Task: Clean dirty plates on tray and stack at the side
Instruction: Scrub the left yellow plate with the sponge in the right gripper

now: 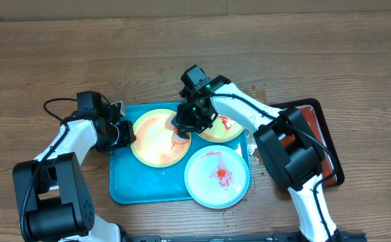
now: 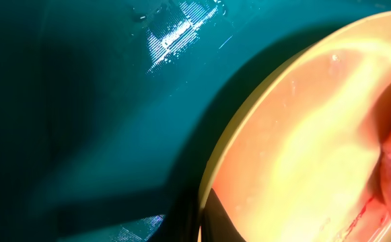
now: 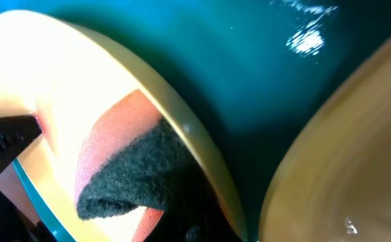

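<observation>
**Right gripper (image 1: 185,128) and sponge (image 1: 181,140) on the yellow-green plate (image 1: 151,144)**

Overhead: my right arm reaches over the tray (image 1: 131,181), jaws closed on the pink sponge, which presses on the yellow-green plate's right side. That plate lies in the tray's back left part. My left gripper (image 1: 124,132) is pinched narrow on its left rim. The pale green plate (image 1: 230,131), red-smeared, sits in the back right corner. The pale blue plate (image 1: 212,185), with a red blot, fills the front right corner, its edge over the tray's front rim. A black-rimmed red tray (image 1: 330,154) lies on the table (image 1: 47,54) beside the tray's right edge.

Left wrist: the yellow-green rim curves close over the turquoise floor; my own fingers barely show.

Right wrist: the sponge, pink with a dark green scouring layer, rests on the plate. A black fingertip (image 3: 7,134) of my left gripper touches the far rim, and the pale green plate lies just beside.
</observation>
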You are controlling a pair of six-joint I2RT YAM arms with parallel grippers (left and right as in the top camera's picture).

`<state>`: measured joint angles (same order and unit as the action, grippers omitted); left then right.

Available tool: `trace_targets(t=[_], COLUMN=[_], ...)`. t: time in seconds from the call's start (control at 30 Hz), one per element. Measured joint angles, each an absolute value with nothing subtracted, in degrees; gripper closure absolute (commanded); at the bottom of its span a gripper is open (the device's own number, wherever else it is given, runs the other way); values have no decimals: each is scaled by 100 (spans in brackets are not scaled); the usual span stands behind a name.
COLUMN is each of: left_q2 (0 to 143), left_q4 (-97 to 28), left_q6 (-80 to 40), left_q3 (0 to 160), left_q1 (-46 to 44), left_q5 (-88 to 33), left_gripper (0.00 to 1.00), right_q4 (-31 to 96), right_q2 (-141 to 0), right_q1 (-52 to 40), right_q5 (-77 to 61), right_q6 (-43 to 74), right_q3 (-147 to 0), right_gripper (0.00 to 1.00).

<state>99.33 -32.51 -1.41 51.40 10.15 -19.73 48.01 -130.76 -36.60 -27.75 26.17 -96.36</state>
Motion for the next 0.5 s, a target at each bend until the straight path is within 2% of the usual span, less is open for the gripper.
trace_targets(t=[0.5], left_q2=[9933], left_q4=[-3251], left_q6=[-156], left_q3=[5140], left_q1=[1015], left_q5=[-1973], left_gripper=[96], right_q4=[4311], right_q2=[-13185], right_q1=[-4584], right_q5=[-3542], right_q6=[2692], right_q3=[-9511], right_gripper=[96])
